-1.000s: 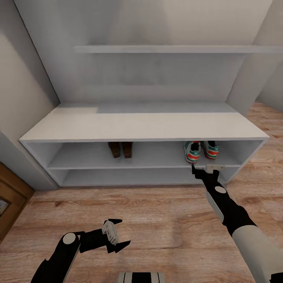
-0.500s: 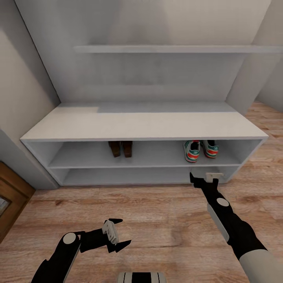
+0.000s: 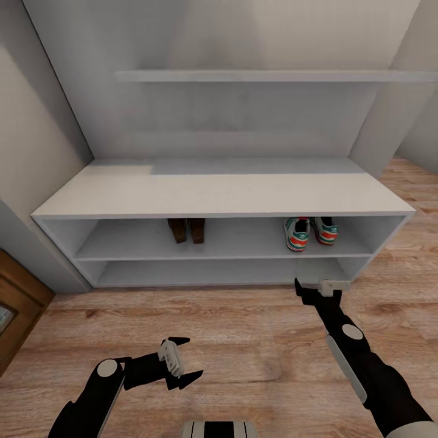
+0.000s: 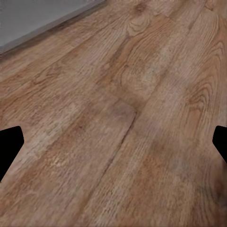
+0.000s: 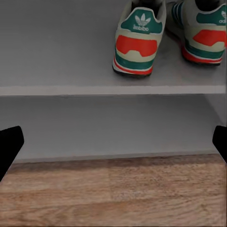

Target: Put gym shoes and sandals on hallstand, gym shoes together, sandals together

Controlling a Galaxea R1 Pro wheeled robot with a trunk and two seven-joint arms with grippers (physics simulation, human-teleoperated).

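My right gripper (image 3: 316,285) sits low in front of the hallstand (image 3: 219,194), fingers spread wide with nothing between them; in the right wrist view the two dark fingertips sit at the far edges with only shelf and floor between. The two gym shoes (image 3: 310,233) stand just ahead of and above that hand, on the upper shelf at its right end, side by side, heels toward me and long axes running straight back into the compartment. The nearer one (image 5: 138,39) is almost in line with the gripper's axis, its mate (image 5: 201,29) just beside it. The two sandals (image 3: 187,231) are on the same shelf well off to the left of the right hand, also paired heel-out and close together. My left gripper (image 3: 175,365) hangs over the corridor floor (image 3: 243,328), jaws wide apart and empty, bare planks under it in the left wrist view. I judge all four shoes to be racked and paired, so the next move is simply drawing the right arm straight back, away from the shelf edge, without lifting into the sneaker heels.
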